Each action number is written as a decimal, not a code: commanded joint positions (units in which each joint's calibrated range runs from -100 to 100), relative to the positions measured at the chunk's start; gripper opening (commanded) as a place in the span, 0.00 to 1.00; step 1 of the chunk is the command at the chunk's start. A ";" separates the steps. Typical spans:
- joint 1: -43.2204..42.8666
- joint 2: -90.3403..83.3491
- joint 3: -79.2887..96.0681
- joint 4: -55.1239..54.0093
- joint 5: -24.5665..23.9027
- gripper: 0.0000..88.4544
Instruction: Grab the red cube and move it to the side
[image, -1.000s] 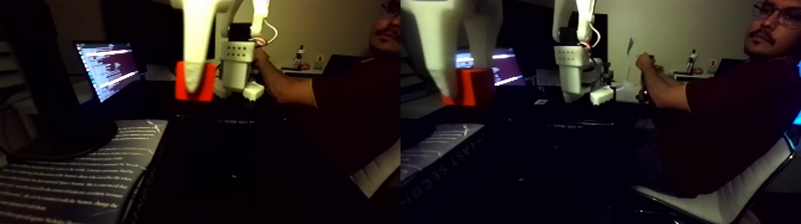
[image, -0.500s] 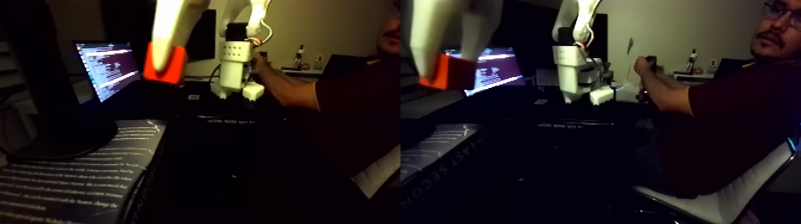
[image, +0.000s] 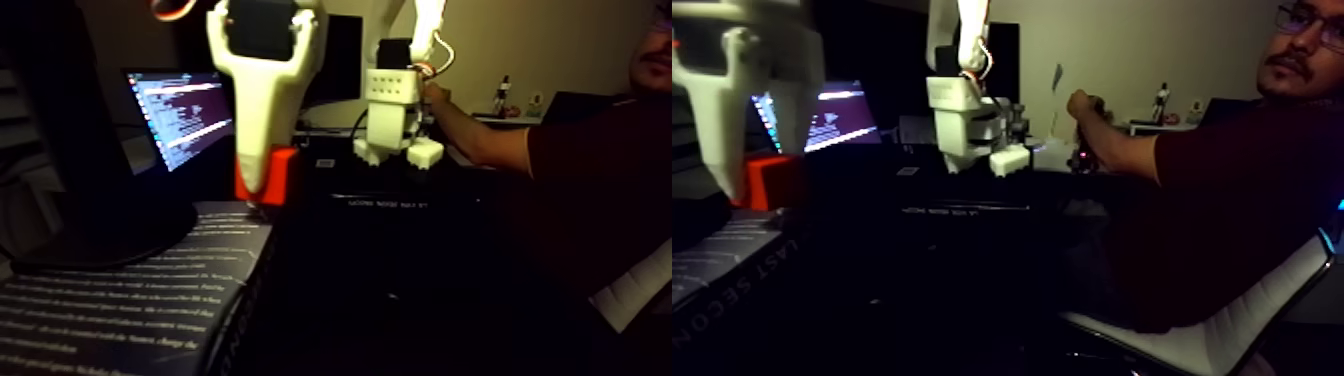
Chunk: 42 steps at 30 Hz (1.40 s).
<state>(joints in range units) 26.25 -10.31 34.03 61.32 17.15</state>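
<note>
Clamped on the red cube (image: 280, 175), the white gripper (image: 262, 190) has swung left from mid-frame and dropped in the fixed view, bringing it down just above the printed book's (image: 130, 290) far corner, so release likely comes next.

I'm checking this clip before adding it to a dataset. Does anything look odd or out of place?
The red cube, held in the white gripper, hangs at the corner of a book, not over bare table. The scene is very dark.
</note>
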 joint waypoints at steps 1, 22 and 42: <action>0.72 1.82 -4.60 0.08 -0.18 0.14; 0.72 21.23 -29.45 13.85 -0.88 0.14; 2.47 23.58 -29.45 9.12 -1.10 0.14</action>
<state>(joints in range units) 27.88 13.42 6.90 70.95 16.20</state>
